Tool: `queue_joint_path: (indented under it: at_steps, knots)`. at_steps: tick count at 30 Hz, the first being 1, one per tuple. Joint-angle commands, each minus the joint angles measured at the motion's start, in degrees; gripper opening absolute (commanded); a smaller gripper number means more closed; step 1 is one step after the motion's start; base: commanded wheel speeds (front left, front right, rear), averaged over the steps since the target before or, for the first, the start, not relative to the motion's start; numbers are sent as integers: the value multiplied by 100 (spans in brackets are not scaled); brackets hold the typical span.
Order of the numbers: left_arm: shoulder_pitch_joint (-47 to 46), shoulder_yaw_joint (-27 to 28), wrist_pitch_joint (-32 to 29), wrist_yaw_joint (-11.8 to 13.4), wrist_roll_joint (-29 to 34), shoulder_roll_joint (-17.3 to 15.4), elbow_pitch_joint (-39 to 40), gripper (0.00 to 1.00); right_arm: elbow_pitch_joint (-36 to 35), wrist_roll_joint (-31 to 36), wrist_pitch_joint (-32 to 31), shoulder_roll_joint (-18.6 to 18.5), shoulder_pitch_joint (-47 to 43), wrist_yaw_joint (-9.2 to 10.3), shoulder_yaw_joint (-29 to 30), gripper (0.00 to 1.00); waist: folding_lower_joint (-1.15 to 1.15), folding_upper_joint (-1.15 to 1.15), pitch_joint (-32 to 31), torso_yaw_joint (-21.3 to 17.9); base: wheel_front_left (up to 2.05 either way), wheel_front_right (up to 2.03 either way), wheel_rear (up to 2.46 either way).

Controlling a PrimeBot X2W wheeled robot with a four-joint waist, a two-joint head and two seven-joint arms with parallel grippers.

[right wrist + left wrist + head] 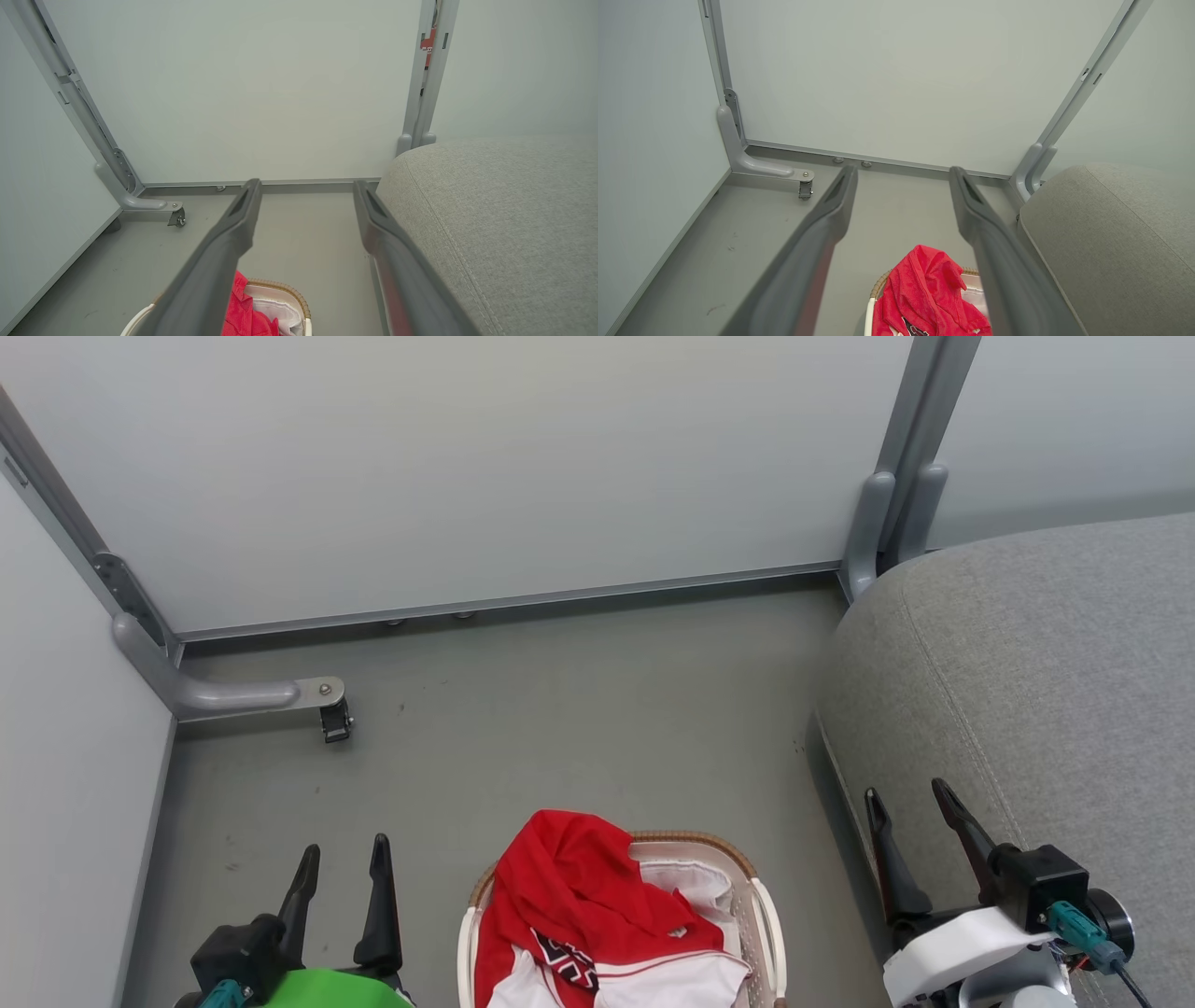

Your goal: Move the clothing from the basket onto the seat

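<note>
The clothing [597, 905], red with a white panel and a black-white emblem, is heaped in the white basket [767, 919] with its brown woven rim, on the floor at the bottom middle of the head view. It drapes over the basket's left rim. The left wrist view shows the clothing [924, 291] and basket rim [879, 283] between the fingers; the right wrist view shows the clothing [240, 310] in the basket [285, 287]. My left gripper [342, 861] stands open left of the basket, empty. My right gripper [910, 795] stands open by the left edge of the grey seat [1046, 691].
Pale partition panels close the back and left. A grey panel foot with a caster [334, 719] juts onto the floor at the left. A grey post [887, 523] stands beside the seat's back corner. Grey-green floor [560, 709] lies between the basket and the panels.
</note>
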State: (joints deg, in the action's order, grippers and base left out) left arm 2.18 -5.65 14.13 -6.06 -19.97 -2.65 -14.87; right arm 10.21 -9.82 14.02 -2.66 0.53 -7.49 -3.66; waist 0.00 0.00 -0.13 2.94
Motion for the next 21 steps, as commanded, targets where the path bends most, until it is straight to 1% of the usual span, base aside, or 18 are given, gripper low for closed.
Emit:
queue_joint_path:
  at_steps: [1, 9, 21]
  knots:
    - [65, -12, 35, -14, 136, -37, 3, 100, 6, 129, 47, -34, -83, 0, -13, 100, 0, 0, -2, 5, 0, 0, 0]
    - [129, -45, 126, -13, 375, -40, -56, 100, 54, 441, 128, -37, -125, 0, -85, 100, 0, 0, -8, 31, 0, 0, 0]
    - [147, -40, 112, -20, 347, -39, -95, 100, 100, 407, 126, -37, -131, 0, -102, 100, 0, 0, -14, 34, 0, 0, 0]
